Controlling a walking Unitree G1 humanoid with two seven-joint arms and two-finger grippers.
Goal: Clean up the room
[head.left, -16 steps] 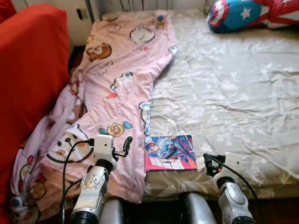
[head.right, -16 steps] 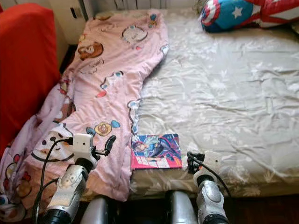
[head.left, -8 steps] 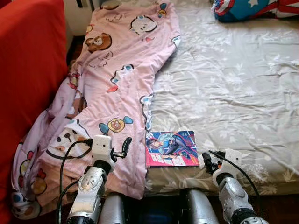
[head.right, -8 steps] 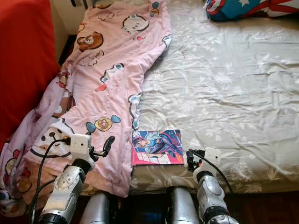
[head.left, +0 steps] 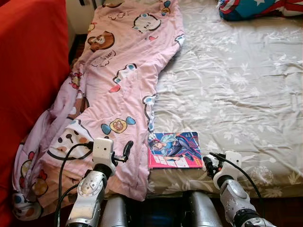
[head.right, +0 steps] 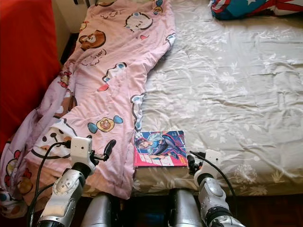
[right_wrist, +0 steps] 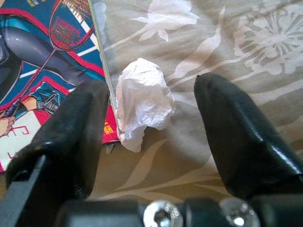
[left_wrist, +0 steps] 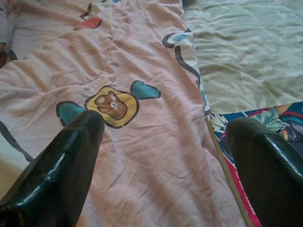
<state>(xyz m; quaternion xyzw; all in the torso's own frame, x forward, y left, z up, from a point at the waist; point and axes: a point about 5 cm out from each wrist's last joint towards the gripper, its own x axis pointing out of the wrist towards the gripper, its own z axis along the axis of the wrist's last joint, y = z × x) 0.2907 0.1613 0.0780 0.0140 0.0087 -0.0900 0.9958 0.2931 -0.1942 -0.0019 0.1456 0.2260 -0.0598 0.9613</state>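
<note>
A pink cartoon-print blanket (head.left: 123,80) lies rumpled down the bed's left side and hangs over its near edge. A colourful comic book (head.left: 174,150) lies flat by the bed's near edge, beside the blanket. A crumpled white paper wad (right_wrist: 142,101) rests on the sheet against the book's corner. My right gripper (right_wrist: 151,87) is open with one finger on each side of the wad, low over the sheet; the head view shows it (head.left: 208,165) just right of the book. My left gripper (left_wrist: 165,125) hovers open over the blanket's edge (head.left: 124,153), holding nothing.
The grey floral sheet (head.left: 236,85) covers the rest of the bed. A red sofa (head.left: 28,71) stands close on the left. A star-patterned cushion (head.left: 246,7) lies at the far right of the bed. My knees (head.left: 113,213) are against the bed's front edge.
The view has tilted down and moved closer, so the bed has shifted up in the picture. My right gripper has edged slightly towards the book's corner. The left gripper holds its place.
</note>
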